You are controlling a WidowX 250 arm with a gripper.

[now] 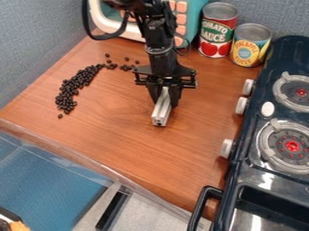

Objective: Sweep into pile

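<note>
My gripper (165,97) hangs over the middle of the wooden surface, shut on a short silver metal bar (161,111). The bar points toward the front edge, its near end low over or on the wood; I cannot tell whether it touches. To the left of the gripper, small black beans (75,85) form a curved band, with several loose ones scattered at its upper right end and a single one below its lower end. A gap of bare wood lies between the beans and the bar.
A teal toy microwave (190,18) stands at the back, beside a tomato sauce can (217,30) and a pineapple can (250,45). The toy stove (244,149) with knobs runs along the right. Bare wood (138,149) spans the front, up to the table's edge.
</note>
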